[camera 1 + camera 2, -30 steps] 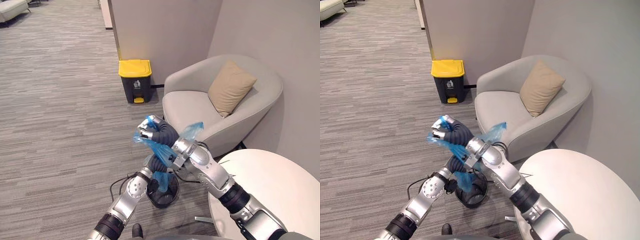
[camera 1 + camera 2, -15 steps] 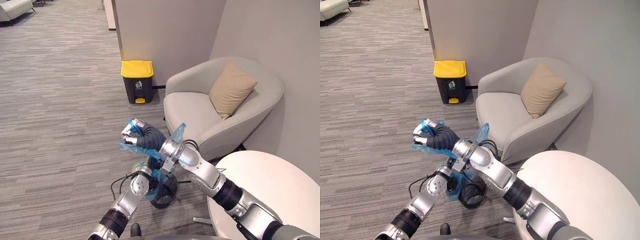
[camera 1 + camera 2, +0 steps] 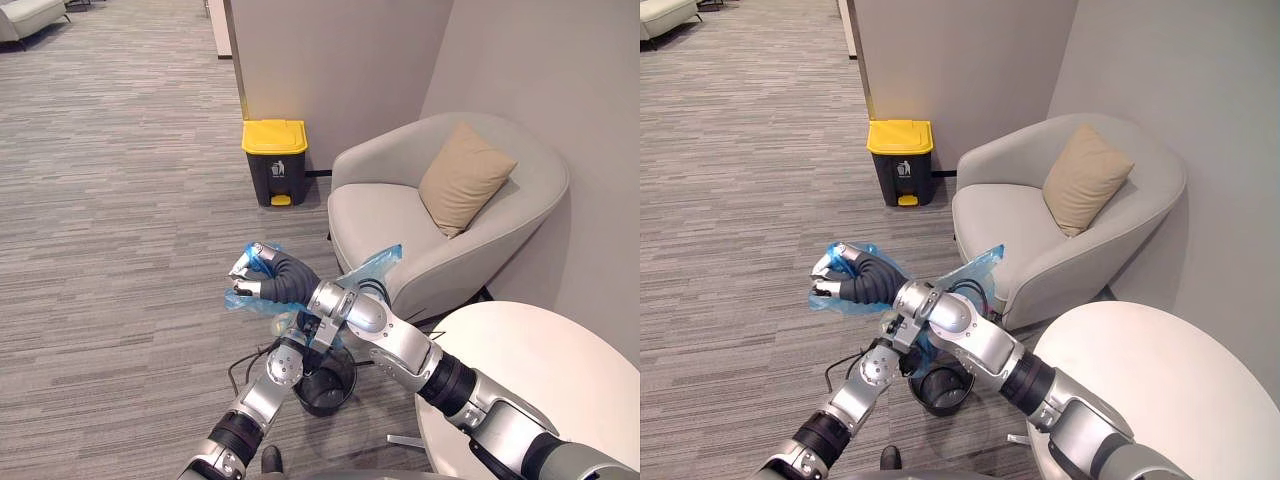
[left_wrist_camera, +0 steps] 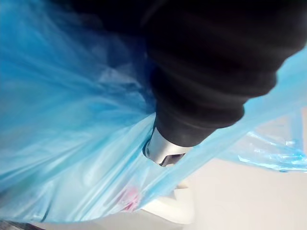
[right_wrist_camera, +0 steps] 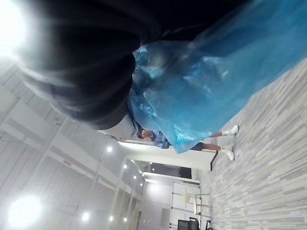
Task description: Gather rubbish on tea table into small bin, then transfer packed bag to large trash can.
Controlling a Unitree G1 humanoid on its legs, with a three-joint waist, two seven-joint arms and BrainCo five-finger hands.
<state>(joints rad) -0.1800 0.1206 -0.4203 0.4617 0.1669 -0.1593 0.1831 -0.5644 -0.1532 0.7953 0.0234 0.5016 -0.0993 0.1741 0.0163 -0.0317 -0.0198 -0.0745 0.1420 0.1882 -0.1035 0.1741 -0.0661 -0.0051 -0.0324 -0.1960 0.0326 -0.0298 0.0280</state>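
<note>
Blue bag [image 3: 372, 268] stretched above small black bin [image 3: 347, 380] on carpet; right hand [image 3: 255, 276] clenched round bag edge; left hand [image 3: 293, 338] beneath bag, closing on it.

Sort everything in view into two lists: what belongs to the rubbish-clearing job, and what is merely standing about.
Belongs to the job: blue bag, gripped in the right hand; small black bin on the floor; yellow-lidded trash can by the wall; white tea table.

Standing about: grey armchair; tan cushion on it; pale sofa far off.
</note>
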